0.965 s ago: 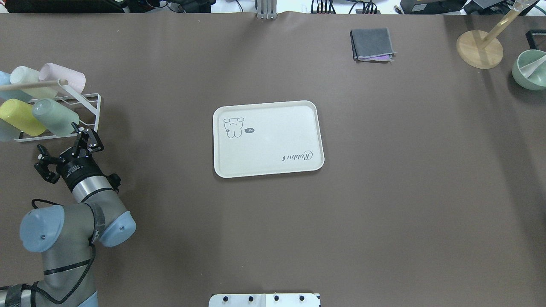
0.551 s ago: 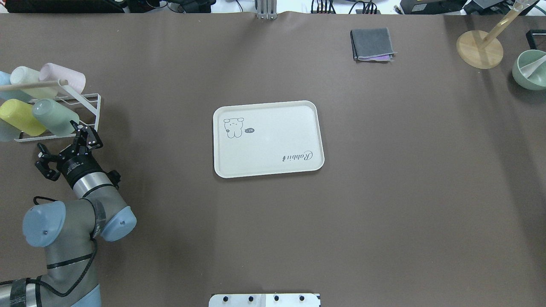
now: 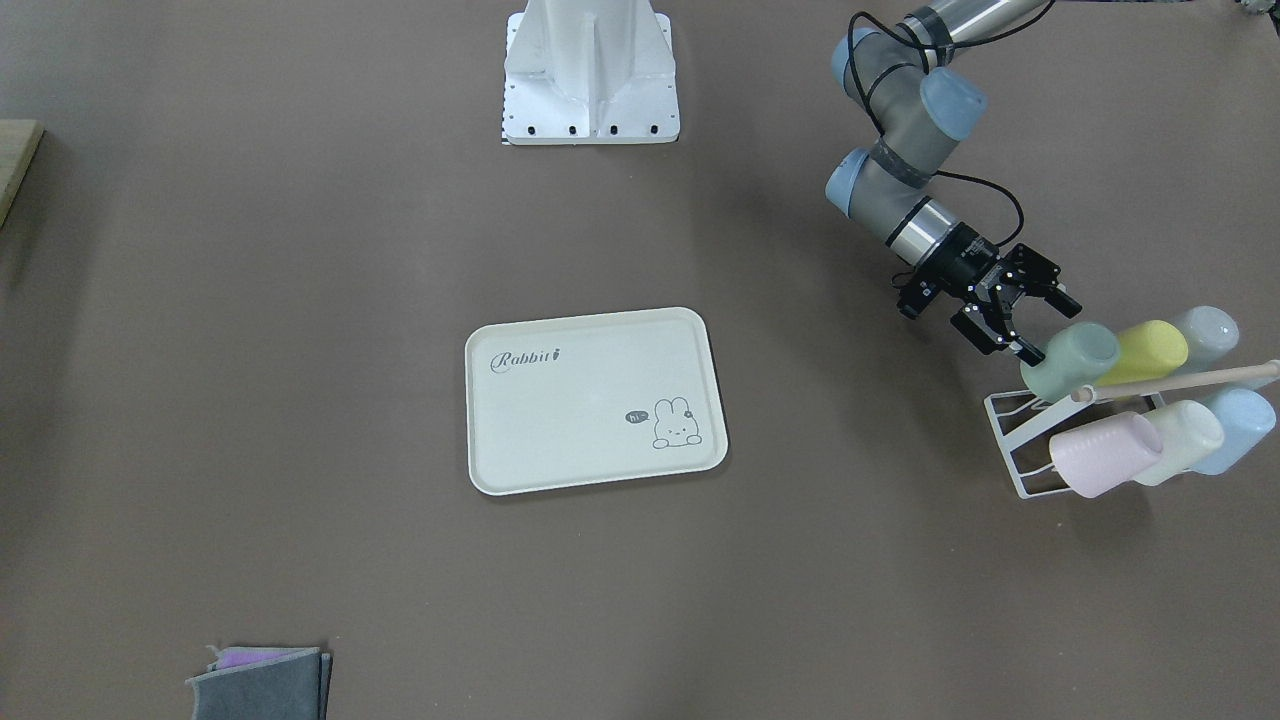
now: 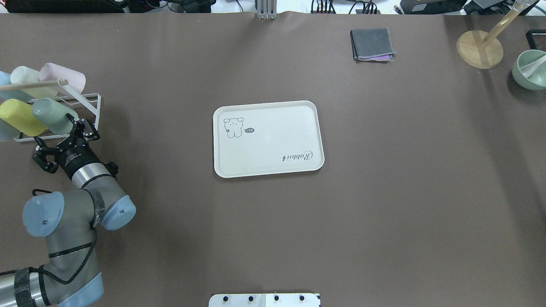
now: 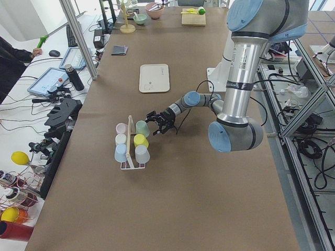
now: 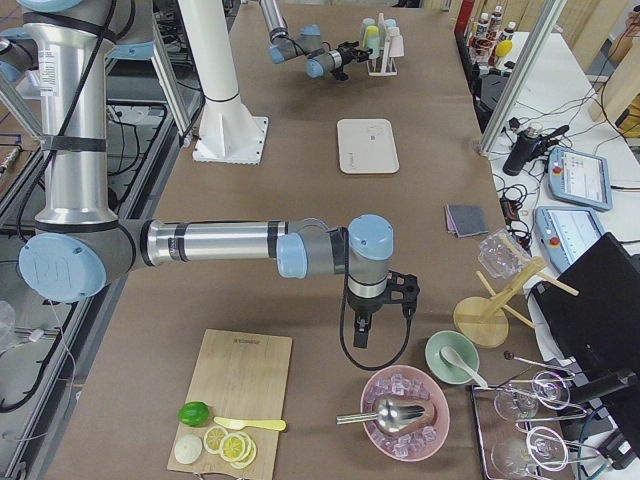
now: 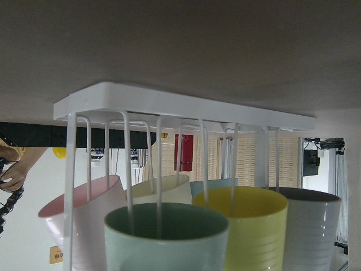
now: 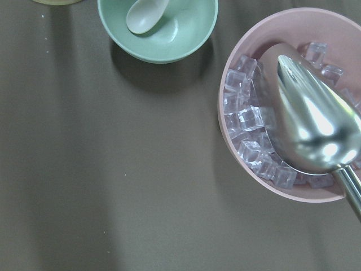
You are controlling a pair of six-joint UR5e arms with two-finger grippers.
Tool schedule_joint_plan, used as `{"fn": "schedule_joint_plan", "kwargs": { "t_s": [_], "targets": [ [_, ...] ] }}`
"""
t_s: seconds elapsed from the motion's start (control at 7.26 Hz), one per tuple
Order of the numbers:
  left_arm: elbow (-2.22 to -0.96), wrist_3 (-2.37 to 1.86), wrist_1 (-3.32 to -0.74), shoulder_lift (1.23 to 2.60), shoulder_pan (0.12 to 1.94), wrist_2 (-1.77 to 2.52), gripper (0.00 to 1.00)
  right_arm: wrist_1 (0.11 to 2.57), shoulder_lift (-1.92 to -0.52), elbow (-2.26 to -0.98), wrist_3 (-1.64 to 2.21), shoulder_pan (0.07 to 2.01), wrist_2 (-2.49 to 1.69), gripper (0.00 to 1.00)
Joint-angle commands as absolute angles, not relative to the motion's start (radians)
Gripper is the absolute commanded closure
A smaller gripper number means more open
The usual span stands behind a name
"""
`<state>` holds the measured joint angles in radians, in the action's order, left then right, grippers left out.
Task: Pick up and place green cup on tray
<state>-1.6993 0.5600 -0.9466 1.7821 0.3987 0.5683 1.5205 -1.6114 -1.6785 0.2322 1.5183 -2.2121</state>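
The green cup [image 4: 53, 116] lies tilted on a white wire rack [image 4: 91, 111] at the table's left, in the front row beside a yellow cup [image 4: 19, 117]. It also shows in the front-facing view [image 3: 1068, 360] and fills the bottom of the left wrist view [image 7: 163, 240], mouth toward the camera. My left gripper [image 4: 59, 133] is open, right at the cup's mouth end, one fingertip [image 3: 1032, 352] beside the cup's rim. The cream tray [image 4: 273, 105] lies empty mid-table. My right gripper [image 6: 362, 335] shows only in the exterior right view, and it is open.
Pink [image 4: 64, 76], pale cream [image 4: 26, 76] and blue cups fill the rack too. A folded grey cloth [image 4: 371, 44], a wooden stand [image 4: 480, 49] and a green bowl [image 4: 531, 70] sit at the far right. A pink bowl of ice [image 8: 248, 121] with a metal scoop is below the right wrist.
My left gripper has moved forward toward the rack and now reaches the green cup's mouth end. It stays open. The cups and tray have not moved.
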Motion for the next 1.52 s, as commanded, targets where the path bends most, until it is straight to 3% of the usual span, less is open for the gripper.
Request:
{"fn": "schedule_joint_plan", "kwargs": {
  "t_s": [0.0,0.41,1.38],
  "targets": [
    [-1.683,0.635,-0.997,1.787,0.429,0.571,0.02,1.514,-1.608,-1.658,0.229,1.513,-2.238,0.0],
    [-1.637,0.739,-1.097,1.804,0.451,0.606,0.02,1.516,-1.628,-1.683,0.221,1.514,-2.249,0.0],
    [-1.667,0.764,-1.12,1.795,0.468,0.606,0.03,1.511,-1.618,-1.672,0.219,1.514,-2.241,0.0]
  ]
}}
